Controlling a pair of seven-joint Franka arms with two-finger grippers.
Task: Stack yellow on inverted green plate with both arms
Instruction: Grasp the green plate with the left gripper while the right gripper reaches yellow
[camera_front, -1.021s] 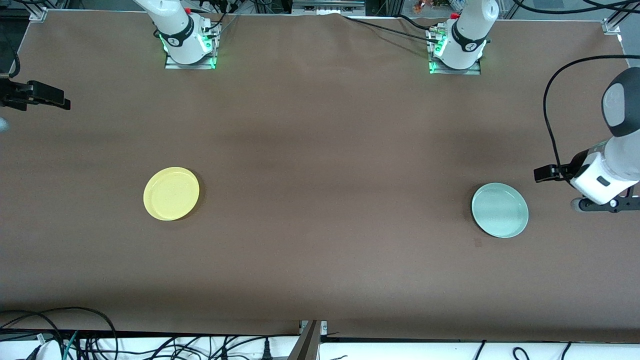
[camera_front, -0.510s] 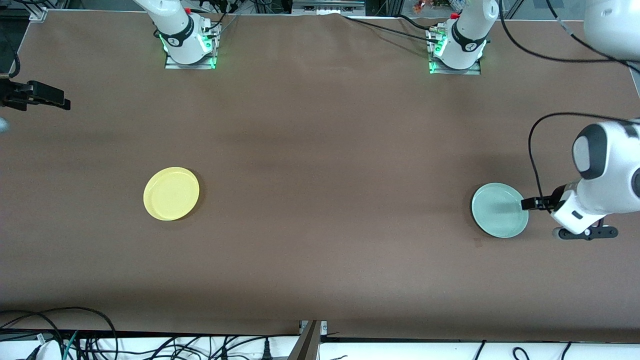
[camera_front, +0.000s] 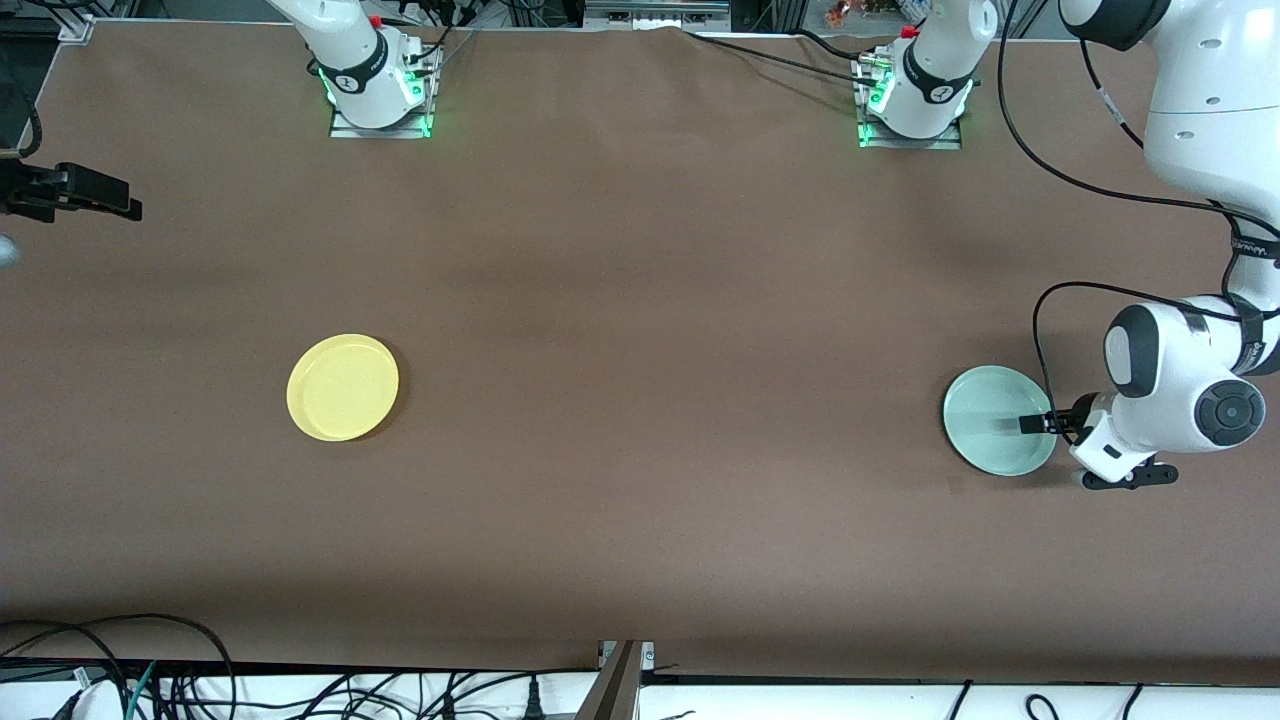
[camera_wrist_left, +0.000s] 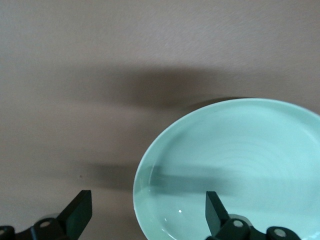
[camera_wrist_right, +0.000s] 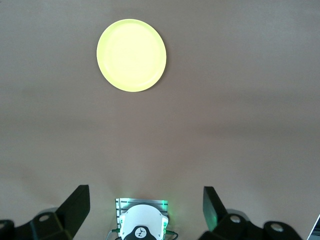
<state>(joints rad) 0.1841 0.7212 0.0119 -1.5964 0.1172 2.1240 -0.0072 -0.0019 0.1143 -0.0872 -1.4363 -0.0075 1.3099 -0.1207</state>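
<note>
The green plate (camera_front: 999, 420) lies hollow side up near the left arm's end of the table. My left gripper (camera_front: 1040, 424) is low at its rim and open. In the left wrist view one fingertip (camera_wrist_left: 214, 210) is over the inside of the green plate (camera_wrist_left: 240, 165) and the other is over bare table, so the rim runs between them. The yellow plate (camera_front: 342, 387) lies hollow side up toward the right arm's end, untouched. My right gripper (camera_wrist_right: 145, 200) hangs open and empty high over the table, with the yellow plate (camera_wrist_right: 131, 55) seen well off.
Both arm bases (camera_front: 378, 95) (camera_front: 912, 105) are bolted along the table's edge farthest from the front camera. My right gripper (camera_front: 80, 192) juts in at the right arm's end. Cables (camera_front: 1040, 330) trail from the left arm beside the green plate.
The left arm has swung down and in toward the green plate, bringing its open gripper from beside the plate to its rim. The right arm and both plates have not moved.
</note>
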